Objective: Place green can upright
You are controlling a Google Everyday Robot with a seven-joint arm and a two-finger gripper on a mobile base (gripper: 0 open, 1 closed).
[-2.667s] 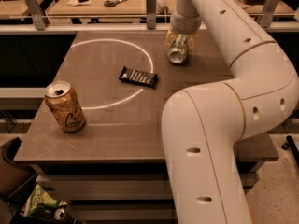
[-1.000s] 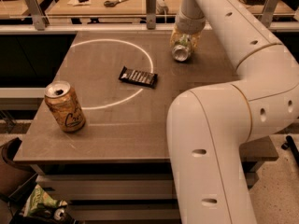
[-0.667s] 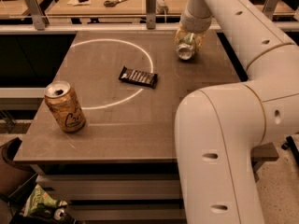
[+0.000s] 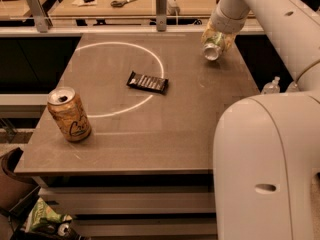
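Note:
The green can (image 4: 215,45) is at the table's far right, tilted with its silver end facing the camera. It hangs from the end of my white arm, above the tabletop. My gripper (image 4: 218,35) sits right at the can, under the wrist, mostly hidden by the arm and the can. The can appears held in it.
An orange-tan can (image 4: 69,114) stands upright at the table's front left. A dark snack bar (image 4: 147,82) lies on the white circle line mid-table. The brown table (image 4: 150,134) has a far rail with posts. My arm's large white body (image 4: 265,169) fills the front right.
The arm has swung to the right and the green can has moved with it, from mid-back toward the far right edge, lifting slightly.

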